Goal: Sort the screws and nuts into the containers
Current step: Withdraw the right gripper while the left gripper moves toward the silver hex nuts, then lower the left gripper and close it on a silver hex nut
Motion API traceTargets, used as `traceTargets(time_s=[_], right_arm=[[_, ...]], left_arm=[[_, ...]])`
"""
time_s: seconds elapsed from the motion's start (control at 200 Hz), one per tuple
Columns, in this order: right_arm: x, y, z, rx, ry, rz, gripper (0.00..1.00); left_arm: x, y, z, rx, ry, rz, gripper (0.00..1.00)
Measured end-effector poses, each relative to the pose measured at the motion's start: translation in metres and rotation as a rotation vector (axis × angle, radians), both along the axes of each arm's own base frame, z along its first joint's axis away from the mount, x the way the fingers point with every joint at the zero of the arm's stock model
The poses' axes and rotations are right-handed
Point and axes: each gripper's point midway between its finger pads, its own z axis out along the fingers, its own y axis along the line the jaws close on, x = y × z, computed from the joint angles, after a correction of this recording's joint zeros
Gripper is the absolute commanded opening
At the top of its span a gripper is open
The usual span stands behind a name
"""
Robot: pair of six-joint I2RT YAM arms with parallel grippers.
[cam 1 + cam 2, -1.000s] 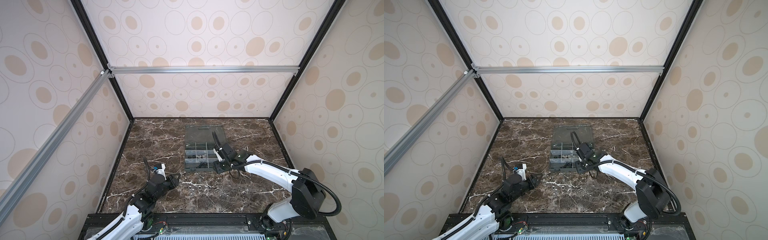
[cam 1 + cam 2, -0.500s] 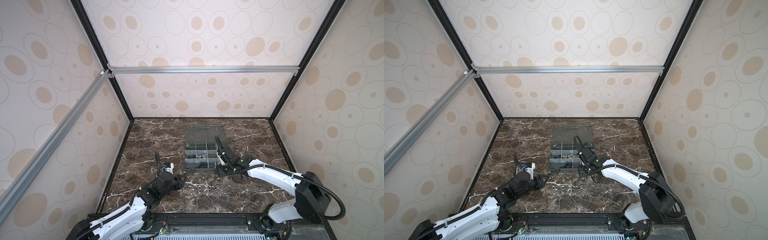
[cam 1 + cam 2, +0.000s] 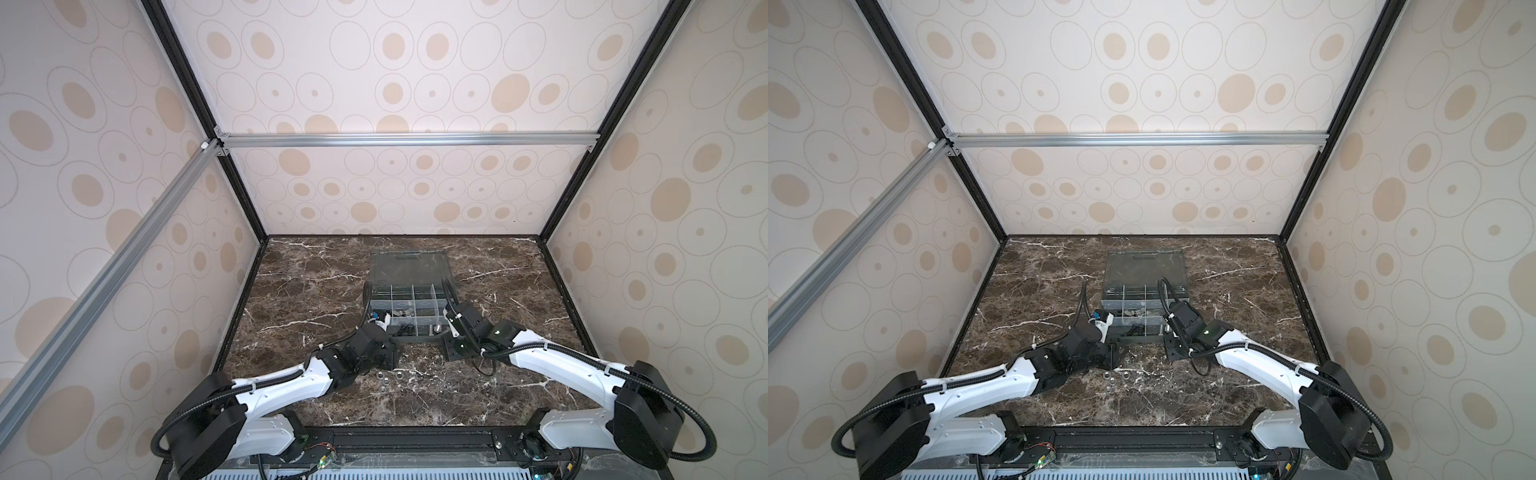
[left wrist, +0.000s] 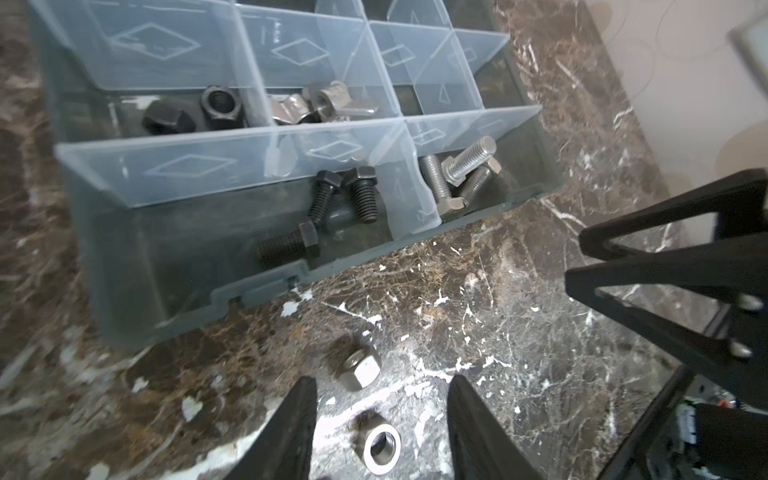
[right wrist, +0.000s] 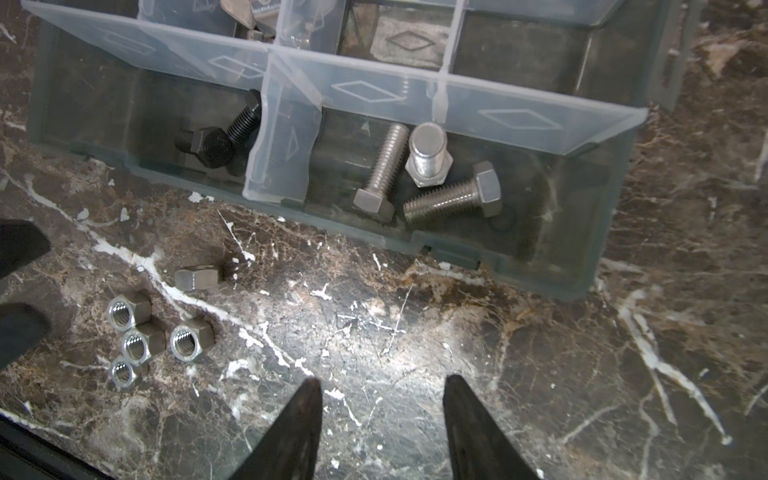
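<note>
Bench (image 3: 457, 399): dark marble.
Silver screws (image 5: 415, 174): two lying flat, one on its head (shaft up).
Left hand (image 4: 380, 380): released, above a nut (image 4: 382, 446).
Right hand (image 5: 383, 378): released, empty.

Screws (image 5: 376, 174) in front compartments (image 5: 519, 118) of box (image 4: 145, 266), nuts (image 5: 191, 343) on table (image 5: 457, 324) before it

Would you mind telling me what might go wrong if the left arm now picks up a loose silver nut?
First, the silver nuts lie bunched closely on the marble table, so the left gripper, fingers open, may knock neighbours away rather than pinch one. Second, the right gripper hovers nearby, so the two might collide.
</note>
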Motion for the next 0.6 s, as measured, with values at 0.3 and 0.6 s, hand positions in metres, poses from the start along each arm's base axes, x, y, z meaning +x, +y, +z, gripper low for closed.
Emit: traceTargets(time_s=[0.3, 0.6], right_arm=[[-0.007, -0.009, -0.004, -0.004, 0.005, -0.022, 0.51], [-0.014, -0.015, -0.011, -0.007, 0.017, -0.040, 0.51]], left_arm=[[0.012, -0.025, -0.019, 0.150, 0.005, -0.104, 0.53], [0.005, -0.018, -0.046, 0.247, 0.050, -0.140, 0.51]])
